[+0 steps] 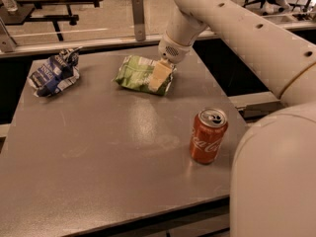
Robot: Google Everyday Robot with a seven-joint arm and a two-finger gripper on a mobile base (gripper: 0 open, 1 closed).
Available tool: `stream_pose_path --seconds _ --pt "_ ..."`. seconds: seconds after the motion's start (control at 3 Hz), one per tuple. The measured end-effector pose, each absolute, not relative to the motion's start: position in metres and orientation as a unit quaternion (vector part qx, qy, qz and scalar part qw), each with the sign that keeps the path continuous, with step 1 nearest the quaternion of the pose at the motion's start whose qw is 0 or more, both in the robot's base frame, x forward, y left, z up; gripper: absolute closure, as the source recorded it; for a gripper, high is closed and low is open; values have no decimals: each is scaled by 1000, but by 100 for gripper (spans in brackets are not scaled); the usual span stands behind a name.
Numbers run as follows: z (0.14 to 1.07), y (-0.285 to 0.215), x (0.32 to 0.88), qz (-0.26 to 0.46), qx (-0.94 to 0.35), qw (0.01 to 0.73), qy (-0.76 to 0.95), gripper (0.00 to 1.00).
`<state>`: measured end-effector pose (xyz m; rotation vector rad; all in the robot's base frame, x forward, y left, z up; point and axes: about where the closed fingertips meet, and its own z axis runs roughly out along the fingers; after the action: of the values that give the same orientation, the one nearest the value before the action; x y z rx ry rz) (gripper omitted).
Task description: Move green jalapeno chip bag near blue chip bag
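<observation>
The green jalapeno chip bag [138,74] lies on the grey table [98,147] at the back, right of centre. The blue chip bag [53,73] lies wrinkled at the back left, apart from the green bag. My gripper [159,77] reaches down from the white arm [237,28] and sits over the right end of the green bag, its pale fingers [160,73] lying on the bag.
A red soda can [208,135] stands upright near the table's right edge, in front of the green bag. The robot's white body [276,177] fills the lower right. Benches and chairs stand on the floor behind the table.
</observation>
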<state>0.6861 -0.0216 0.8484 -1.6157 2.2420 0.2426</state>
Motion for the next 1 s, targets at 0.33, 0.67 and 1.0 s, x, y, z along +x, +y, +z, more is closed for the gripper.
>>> stream_pose_path --seconds 0.33,0.67,1.0 --pt "857 -13 679 84 -583 173 790 61" --pt "884 19 681 92 -612 172 766 93" --pt "904 47 686 103 -630 183 748 100"
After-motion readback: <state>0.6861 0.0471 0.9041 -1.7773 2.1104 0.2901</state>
